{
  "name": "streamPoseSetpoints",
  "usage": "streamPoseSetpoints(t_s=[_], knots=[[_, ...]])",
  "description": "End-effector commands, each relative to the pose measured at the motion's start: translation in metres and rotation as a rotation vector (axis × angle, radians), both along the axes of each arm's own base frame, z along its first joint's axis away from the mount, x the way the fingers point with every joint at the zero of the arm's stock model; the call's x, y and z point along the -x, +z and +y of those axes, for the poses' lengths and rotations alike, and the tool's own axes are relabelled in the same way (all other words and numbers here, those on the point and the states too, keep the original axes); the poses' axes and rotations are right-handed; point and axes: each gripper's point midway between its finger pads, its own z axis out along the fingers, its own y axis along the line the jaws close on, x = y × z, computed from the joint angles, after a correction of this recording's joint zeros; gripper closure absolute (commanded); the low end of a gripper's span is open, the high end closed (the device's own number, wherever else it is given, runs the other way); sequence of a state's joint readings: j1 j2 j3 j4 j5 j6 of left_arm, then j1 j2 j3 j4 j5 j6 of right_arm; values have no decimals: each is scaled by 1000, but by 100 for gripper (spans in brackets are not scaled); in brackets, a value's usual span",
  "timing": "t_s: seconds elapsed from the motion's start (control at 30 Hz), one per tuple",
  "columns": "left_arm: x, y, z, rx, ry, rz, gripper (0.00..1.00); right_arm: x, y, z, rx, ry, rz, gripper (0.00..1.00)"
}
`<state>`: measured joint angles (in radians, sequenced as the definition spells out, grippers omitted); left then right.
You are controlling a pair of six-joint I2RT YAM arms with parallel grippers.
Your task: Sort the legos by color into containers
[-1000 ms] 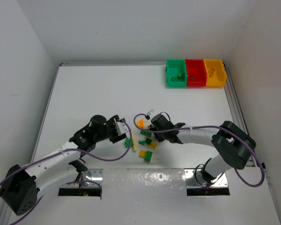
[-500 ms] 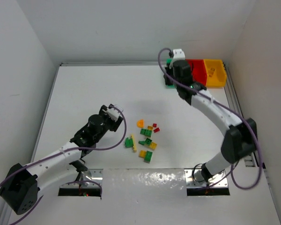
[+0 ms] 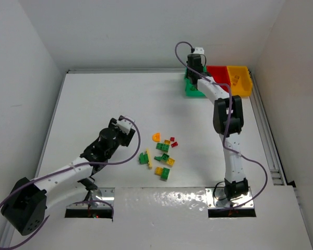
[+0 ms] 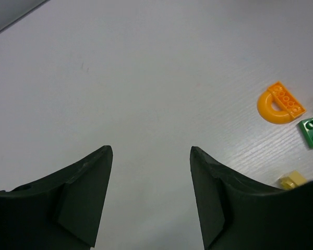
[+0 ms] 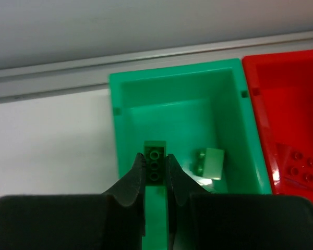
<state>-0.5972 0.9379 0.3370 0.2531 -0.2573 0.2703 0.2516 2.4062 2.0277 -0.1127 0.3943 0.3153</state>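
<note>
My right gripper [image 5: 155,162] is shut on a green lego [image 5: 155,162] and holds it over the green bin [image 5: 125,120], which has another green brick [image 5: 211,162] inside. In the top view the right gripper [image 3: 194,67] hangs over the green bin [image 3: 191,91]; the red bin [image 3: 218,73] and yellow bin [image 3: 240,80] sit beside it. A cluster of green, yellow and red legos [image 3: 162,153] lies mid-table. My left gripper [image 4: 151,156] is open and empty, left of an orange arch brick [image 4: 279,103] and the cluster [image 3: 146,158].
The red bin [image 5: 289,120] holds a red brick [image 5: 296,164]. A metal rail [image 3: 263,125] runs along the table's right edge. White walls close the table on three sides.
My right arm has carried a green lego from the mid-table cluster to above the green bin. My left gripper pulled back up and left from the cluster.
</note>
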Motion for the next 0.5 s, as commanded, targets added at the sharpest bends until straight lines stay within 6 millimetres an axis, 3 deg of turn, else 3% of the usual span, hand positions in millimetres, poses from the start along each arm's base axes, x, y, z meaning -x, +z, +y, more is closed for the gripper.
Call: streamPoseSetpoints(t_s=[0.0,0.13,0.2,0.27,0.3,0.33,0.47], knots=[[-8,5,7,45,48,-31,41,-19,34,-18,-27,-58,-116,100],[-13,1,11,44,68,-26,41,-20,10,-22,-40,-38,-83,97],[-14,1,12,40,70,-25,41,-18,2,-22,-33,-29,-65,81],[-16,3,12,36,68,-35,41,-16,0,-23,-19,-16,-59,71],[-16,3,11,32,61,-35,41,-17,5,-18,-28,18,-67,57],[-16,2,12,15,52,-36,40,-17,7,-17,-25,35,-67,50],[-15,1,12,2,42,-43,40,-12,19,-21,-17,42,-68,38]])
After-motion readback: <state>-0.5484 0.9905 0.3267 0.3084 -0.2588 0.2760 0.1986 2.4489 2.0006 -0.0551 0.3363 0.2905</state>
